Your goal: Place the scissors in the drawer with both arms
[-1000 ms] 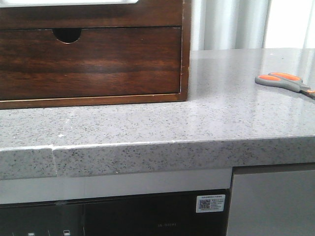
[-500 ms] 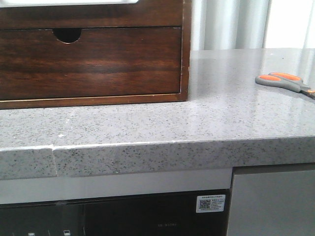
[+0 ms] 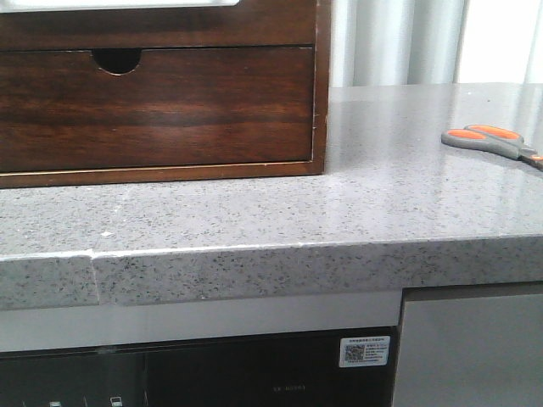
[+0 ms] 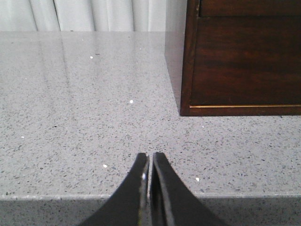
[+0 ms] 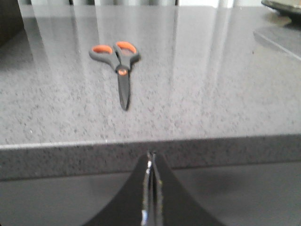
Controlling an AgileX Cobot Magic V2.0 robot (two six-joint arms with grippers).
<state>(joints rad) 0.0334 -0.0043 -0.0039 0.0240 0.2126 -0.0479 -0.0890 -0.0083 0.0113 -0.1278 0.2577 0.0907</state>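
The scissors [image 3: 490,142] lie flat on the grey counter at the far right, grey handles with orange lining; they also show in the right wrist view [image 5: 118,65], closed, blades pointing toward the counter's front edge. The drawer [image 3: 161,106] is shut in the wooden cabinet at the left, its half-round notch [image 3: 116,59] on the top edge. My left gripper [image 4: 150,157] is shut and empty at the counter's front edge, near the cabinet's corner [image 4: 188,108]. My right gripper [image 5: 151,155] is shut and empty, below the counter edge, well short of the scissors. No arm shows in the front view.
The speckled grey counter [image 3: 356,212] has a seam in its front edge [image 3: 92,271]. Below it are a dark appliance front [image 3: 212,373] and a grey cabinet door [image 3: 467,348]. A dark object [image 5: 284,7] sits at the counter's far corner in the right wrist view.
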